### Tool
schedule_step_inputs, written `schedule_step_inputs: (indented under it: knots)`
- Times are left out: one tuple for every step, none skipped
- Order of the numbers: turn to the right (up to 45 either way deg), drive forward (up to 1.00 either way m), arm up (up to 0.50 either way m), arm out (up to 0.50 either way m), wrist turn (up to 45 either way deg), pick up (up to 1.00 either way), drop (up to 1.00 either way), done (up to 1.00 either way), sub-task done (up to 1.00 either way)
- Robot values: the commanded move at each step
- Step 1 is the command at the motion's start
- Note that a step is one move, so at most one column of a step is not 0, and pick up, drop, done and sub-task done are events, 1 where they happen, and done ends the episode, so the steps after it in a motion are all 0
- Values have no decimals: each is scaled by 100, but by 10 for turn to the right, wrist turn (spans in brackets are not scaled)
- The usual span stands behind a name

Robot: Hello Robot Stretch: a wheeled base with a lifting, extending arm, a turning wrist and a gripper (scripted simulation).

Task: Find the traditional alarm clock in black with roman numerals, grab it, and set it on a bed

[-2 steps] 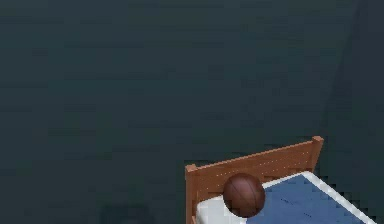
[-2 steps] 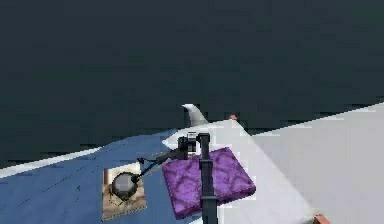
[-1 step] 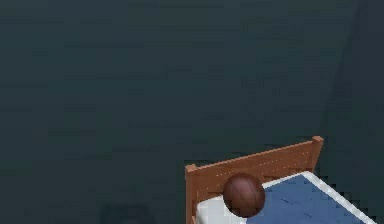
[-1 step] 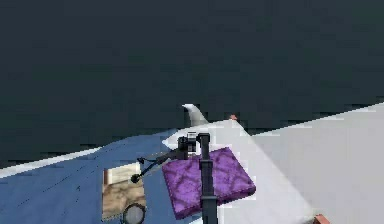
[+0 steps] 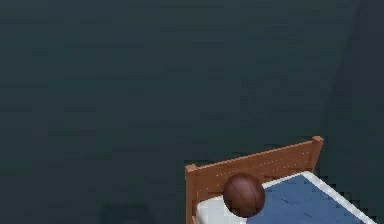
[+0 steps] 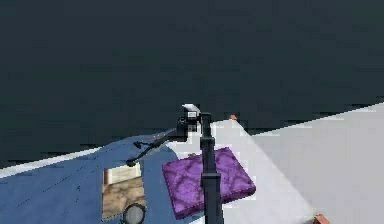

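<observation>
Blue bedding [image 6: 60, 185] lies beneath the gripper [image 6: 138, 157], its grip and load impossible to tell; placing seems in hand, a small round thing [image 6: 133, 212], perhaps the clock, lying by a tan book [image 6: 120, 185], so next the arm [image 6: 207, 170] should lift clear.

– What lies around the pincer [image 6: 140, 153]?
– A purple cushion [image 6: 186, 186] just right of its fingers, a tan book [image 6: 122, 190] just beneath, and a small ring [image 6: 133, 212] lower still.
– And the forward view?
– A brown ball [image 5: 243, 194] before a dark wall [image 5: 120, 80].
</observation>
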Motion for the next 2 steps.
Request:
schedule_step_inputs:
  knots:
    - [0,0,0,-8,0,0,0,0,0]
    - [0,0,0,0,0,0,0,100,0]
